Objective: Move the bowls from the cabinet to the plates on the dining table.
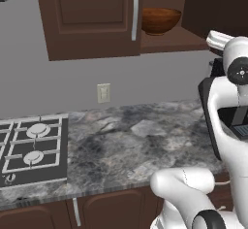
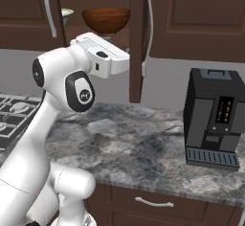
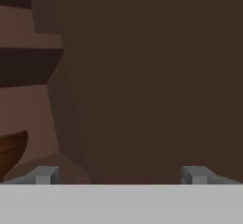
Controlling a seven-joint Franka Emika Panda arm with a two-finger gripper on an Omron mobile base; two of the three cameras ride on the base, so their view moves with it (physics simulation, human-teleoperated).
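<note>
cabinet door open, bowl unobstructed

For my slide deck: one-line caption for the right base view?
Arm raised toward the open cabinet, where the wooden bowl waits on the shelf; coffee machine on the counter.

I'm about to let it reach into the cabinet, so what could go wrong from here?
1. In the hand view the wooden bowl sits far off to one side of the open gripper, so a straight reach would likely miss it.
2. The open cabinet door hangs close beside the hand; a sideways correction could strike it.
</note>
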